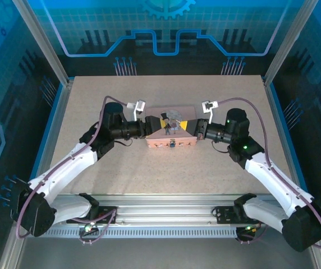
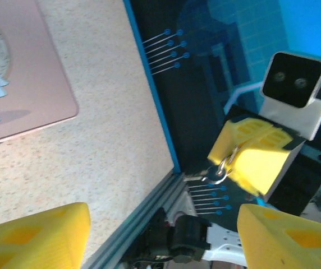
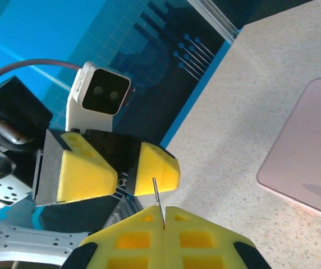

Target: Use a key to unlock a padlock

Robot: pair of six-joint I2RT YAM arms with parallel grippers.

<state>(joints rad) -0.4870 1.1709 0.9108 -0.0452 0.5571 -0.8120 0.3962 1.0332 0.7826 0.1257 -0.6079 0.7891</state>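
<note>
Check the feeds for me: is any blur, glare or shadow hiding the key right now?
Right wrist: sharp, the key a crisp thin blade above the shut right gripper, soft shadow on the pink box. Left wrist: the near fingers of the left gripper look soft, a metal ring glints at the right gripper's tip. Top external: evenly lit, no glare, key too small to resolve.

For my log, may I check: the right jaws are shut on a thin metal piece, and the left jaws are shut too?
Not quite: the left gripper has its jaws wide open, as the left wrist view shows. The right gripper is indeed shut on a thin metal piece.
</note>
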